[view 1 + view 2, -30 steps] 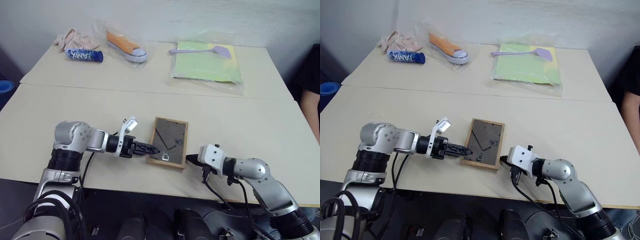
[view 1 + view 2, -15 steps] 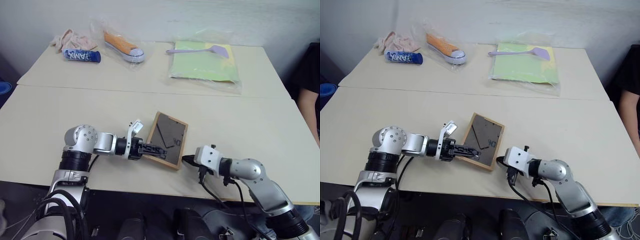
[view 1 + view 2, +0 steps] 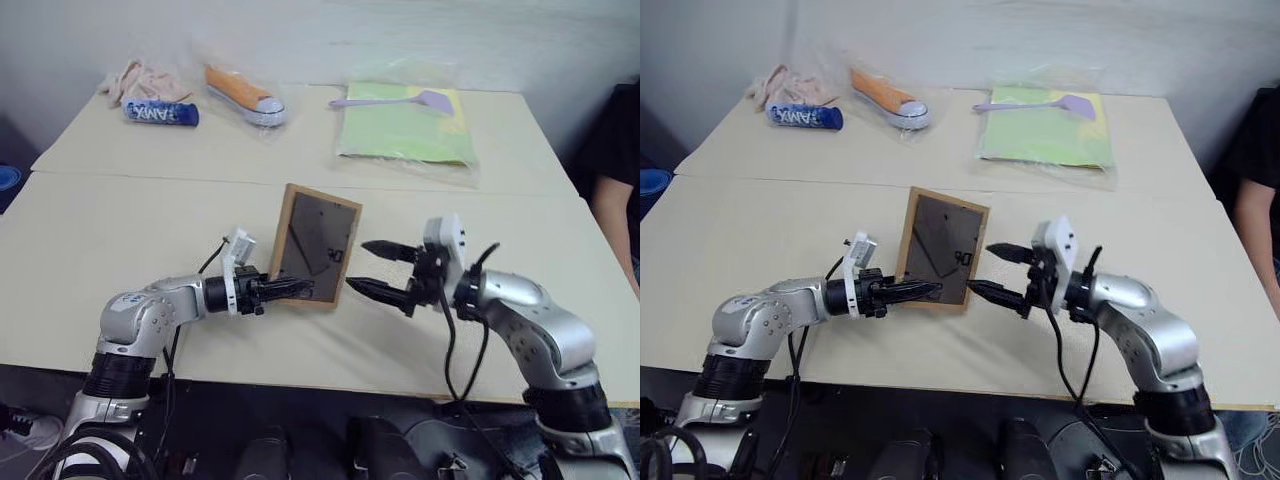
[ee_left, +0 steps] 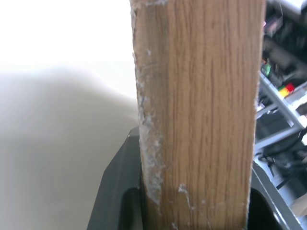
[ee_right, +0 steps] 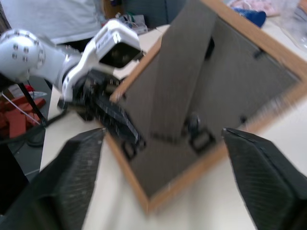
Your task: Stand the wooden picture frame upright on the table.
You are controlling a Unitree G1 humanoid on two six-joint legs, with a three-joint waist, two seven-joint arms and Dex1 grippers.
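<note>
The large cream-beige worktop with a seam carries the small light-wood rectangular picture frame, which is tipped up near vertical at the near edge, dark grey back toward the robot, so its fold-out stand can be reached. The left gripper has its black fingers clamped on the frame's lower side rail, likely to steady it. The right gripper hangs just beside the frame's other edge, fingers spread wide and empty, probably ready to pull out the stand.

A bare test room or lab: two cream tables pushed together against a plain grey wall, with bagged oddments like a shoe at 11 o'clock.
</note>
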